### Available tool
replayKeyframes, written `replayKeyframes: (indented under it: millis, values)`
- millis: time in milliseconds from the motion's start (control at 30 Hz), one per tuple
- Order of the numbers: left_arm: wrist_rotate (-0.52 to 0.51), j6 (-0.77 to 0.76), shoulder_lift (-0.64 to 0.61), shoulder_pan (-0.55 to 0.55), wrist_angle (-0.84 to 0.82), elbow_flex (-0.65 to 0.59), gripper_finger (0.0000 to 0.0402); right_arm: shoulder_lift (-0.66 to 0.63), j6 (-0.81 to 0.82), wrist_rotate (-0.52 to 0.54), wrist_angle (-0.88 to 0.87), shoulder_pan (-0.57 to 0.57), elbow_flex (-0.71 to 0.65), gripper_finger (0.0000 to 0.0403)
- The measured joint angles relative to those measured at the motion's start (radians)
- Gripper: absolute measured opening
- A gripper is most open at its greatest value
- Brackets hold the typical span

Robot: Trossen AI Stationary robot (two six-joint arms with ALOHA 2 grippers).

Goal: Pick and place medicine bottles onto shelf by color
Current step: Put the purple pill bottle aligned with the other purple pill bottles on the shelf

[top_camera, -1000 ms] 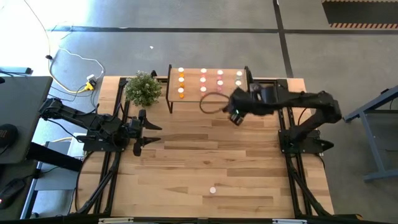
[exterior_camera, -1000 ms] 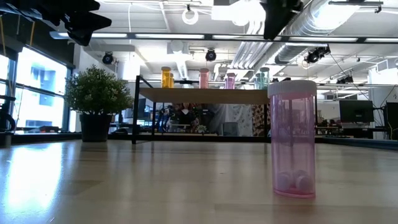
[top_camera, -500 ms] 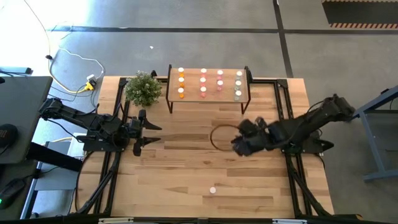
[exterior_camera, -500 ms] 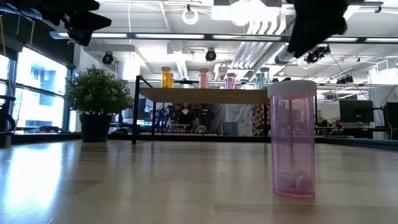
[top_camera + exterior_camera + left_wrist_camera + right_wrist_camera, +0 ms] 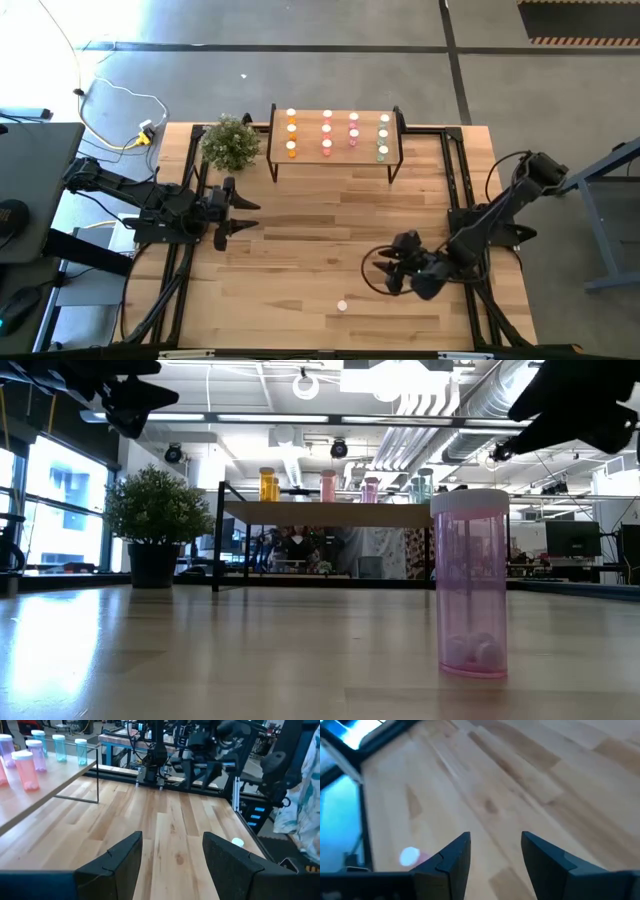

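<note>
One loose bottle: a pink medicine bottle (image 5: 470,582) stands upright on the tabletop (image 5: 300,250), near its front edge, well apart from the shelf (image 5: 337,158).
Shelf: eleven white-capped bottles (image 5: 327,128) stand in four columns on top, beside the potted plant (image 5: 231,142).
Right gripper (image 5: 383,272): well above the tabletop near the loose bottle, fingers (image 5: 451,856) spread, holding nothing.
Left gripper (image 5: 243,215): at the left side, fingers (image 5: 122,858) spread, empty.

right gripper (image 5: 385,273) near lone bottle (image 5: 342,306) | shelf (image 5: 338,158) holds bottles
</note>
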Motion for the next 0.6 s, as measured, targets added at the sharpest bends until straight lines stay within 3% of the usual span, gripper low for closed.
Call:
replayKeyframes:
  millis: [200,333,600]
  values:
    - [0.0,-0.043,0.0,0.0,0.0,0.0,0.02,0.005,-0.04,0.011,0.308,0.03,-0.15,0.0167]
    - [0.0,-0.046,0.0,0.0,0.0,0.0,0.02,0.016,-0.106,-0.047,0.518,0.005,-0.236,0.0168]
    - [0.0,-0.048,0.0,0.0,0.0,0.0,0.02,0.063,-0.314,-0.051,0.698,0.018,-0.253,0.0191]
